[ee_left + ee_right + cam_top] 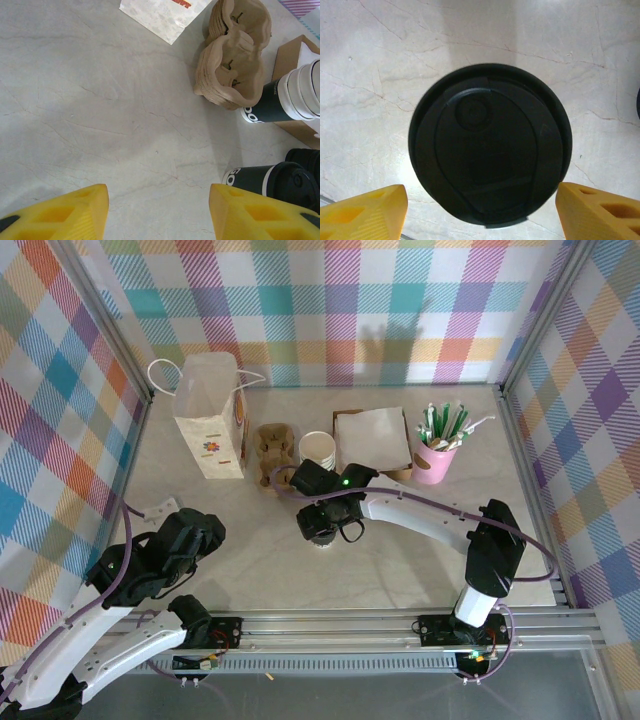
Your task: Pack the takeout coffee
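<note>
I had the right hand [481, 202] poised over the takeout coffee [490, 145], which stood upright about mid-worktop [400, 570], just on the near side of the stack of lidless cups [317, 448]. Its yellow fingers [365, 210] stood wide apart on either side of the black lid [470, 112], with no contact I could see and nothing gripped. The left hand [157, 200] hung over bare worktop at the near left, roughly half open and empty. The paper bag [210, 425] stood far left, with the cup carrier [272, 452] just to its right.
</note>
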Controlling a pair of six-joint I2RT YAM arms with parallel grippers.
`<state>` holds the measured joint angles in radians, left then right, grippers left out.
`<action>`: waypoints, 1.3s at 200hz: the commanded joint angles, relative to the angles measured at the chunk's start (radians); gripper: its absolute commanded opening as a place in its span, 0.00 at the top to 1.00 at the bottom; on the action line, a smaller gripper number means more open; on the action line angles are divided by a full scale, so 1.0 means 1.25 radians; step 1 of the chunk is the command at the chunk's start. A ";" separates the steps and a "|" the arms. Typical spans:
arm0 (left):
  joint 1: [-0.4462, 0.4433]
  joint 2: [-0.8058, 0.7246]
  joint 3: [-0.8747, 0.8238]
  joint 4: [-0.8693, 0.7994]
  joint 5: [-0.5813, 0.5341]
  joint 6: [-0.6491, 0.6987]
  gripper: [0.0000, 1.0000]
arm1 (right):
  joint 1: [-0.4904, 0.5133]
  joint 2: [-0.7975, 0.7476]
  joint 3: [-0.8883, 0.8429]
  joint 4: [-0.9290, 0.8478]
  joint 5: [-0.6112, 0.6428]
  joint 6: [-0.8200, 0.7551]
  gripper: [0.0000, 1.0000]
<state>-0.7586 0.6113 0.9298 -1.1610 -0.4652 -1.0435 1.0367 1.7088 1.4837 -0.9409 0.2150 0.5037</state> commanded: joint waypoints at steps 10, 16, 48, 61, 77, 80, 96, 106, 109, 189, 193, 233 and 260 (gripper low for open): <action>-0.001 -0.001 -0.010 -0.006 -0.010 -0.002 0.45 | 0.006 -0.003 0.035 -0.015 0.008 -0.035 0.21; -0.002 0.000 -0.009 -0.007 -0.011 -0.002 0.45 | 0.006 0.000 0.036 -0.015 0.007 -0.040 0.19; -0.001 -0.001 -0.007 -0.009 -0.011 0.000 0.45 | 0.006 0.025 0.048 -0.020 0.005 -0.092 0.16; -0.001 -0.001 -0.007 -0.010 -0.010 0.001 0.45 | 0.005 0.034 0.053 -0.025 -0.006 -0.132 0.15; -0.002 -0.001 -0.008 -0.010 -0.010 0.001 0.45 | 0.006 0.035 0.051 -0.025 -0.008 -0.182 0.13; -0.002 -0.001 -0.009 -0.009 -0.011 0.002 0.45 | 0.006 0.034 0.049 -0.024 -0.008 -0.191 0.13; -0.001 -0.002 -0.010 -0.004 -0.009 0.003 0.45 | 0.006 0.025 0.038 -0.011 -0.008 -0.234 0.13; -0.002 -0.002 -0.009 -0.002 -0.009 0.004 0.45 | 0.006 0.023 0.038 -0.007 -0.003 -0.255 0.12; -0.001 -0.002 -0.010 -0.001 -0.007 0.004 0.45 | 0.006 0.023 0.038 -0.008 -0.002 -0.259 0.12; -0.001 0.005 -0.010 0.008 -0.007 0.002 0.45 | -0.008 0.054 0.045 -0.014 0.007 -0.245 0.11; -0.002 0.005 -0.010 0.008 -0.007 0.003 0.45 | -0.010 0.054 0.044 -0.013 0.002 -0.245 0.12; -0.001 0.015 -0.011 0.019 -0.004 0.002 0.45 | -0.026 0.058 0.032 0.004 -0.043 -0.236 0.22; -0.002 0.024 -0.011 0.021 0.001 0.004 0.45 | -0.027 0.064 0.025 0.000 -0.042 -0.234 0.24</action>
<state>-0.7586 0.6304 0.9260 -1.1488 -0.4629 -1.0431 1.0080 1.7702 1.5276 -0.9363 0.1856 0.2012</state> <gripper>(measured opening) 0.553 0.755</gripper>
